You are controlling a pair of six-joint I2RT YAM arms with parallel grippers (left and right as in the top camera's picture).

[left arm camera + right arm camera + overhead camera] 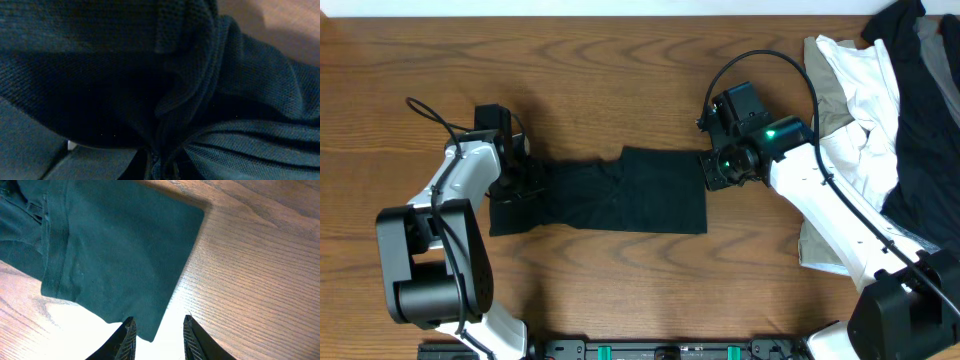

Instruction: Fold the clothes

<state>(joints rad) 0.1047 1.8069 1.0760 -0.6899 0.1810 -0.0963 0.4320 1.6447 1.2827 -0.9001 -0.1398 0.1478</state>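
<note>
As it lies folded, the polo shirt (620,195) runs left-right.

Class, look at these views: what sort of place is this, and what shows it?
Probably a robotics lab bench, not a home: a left arm and right arm mounted at a wood-grain table, a black shirt between them, and a pile of other garments beside.

open table (620,80) lies on both long sides of the black shirt (620,195), while a garment heap (865,100) crowds the right side.
</note>
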